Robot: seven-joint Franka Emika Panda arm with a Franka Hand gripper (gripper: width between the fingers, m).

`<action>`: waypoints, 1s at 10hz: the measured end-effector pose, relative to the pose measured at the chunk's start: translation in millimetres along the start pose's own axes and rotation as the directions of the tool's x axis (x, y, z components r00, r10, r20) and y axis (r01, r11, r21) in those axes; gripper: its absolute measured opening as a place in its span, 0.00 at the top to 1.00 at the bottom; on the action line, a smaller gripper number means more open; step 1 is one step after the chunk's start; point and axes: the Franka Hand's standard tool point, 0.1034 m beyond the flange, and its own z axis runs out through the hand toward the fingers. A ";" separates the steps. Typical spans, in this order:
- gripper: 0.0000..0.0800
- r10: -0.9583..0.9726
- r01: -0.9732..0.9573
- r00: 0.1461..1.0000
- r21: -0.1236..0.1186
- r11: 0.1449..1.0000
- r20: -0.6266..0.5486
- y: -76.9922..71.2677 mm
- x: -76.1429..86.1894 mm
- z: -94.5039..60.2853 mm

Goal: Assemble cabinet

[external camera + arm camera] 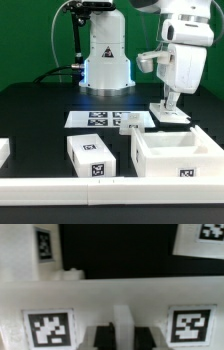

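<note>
Nearest the camera, toward the exterior view's right, the cabinet (178,156) is lying open-topped on the black table (40,110). Beyond it my gripper (166,106) is pinching a thin white part, fingers (100,336) nearly closed.

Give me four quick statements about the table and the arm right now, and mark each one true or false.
1. The gripper is shut on a thin white part. True.
2. The marker board is being lifted. False: it lies flat on the table.
3. The cabinet sits at the exterior view's right. True.
4. The small white block rests inside the cabinet. False: it stands apart, on the table.
</note>
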 end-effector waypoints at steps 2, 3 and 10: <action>0.92 -0.007 0.007 1.000 0.014 1.000 -0.001 -5.6 -8.6 7.3; 0.92 -0.008 0.008 1.000 0.014 1.000 -0.001 -5.8 -8.2 7.4; 0.92 -0.032 0.032 0.999 0.000 0.999 -0.008 -6.4 2.4 7.9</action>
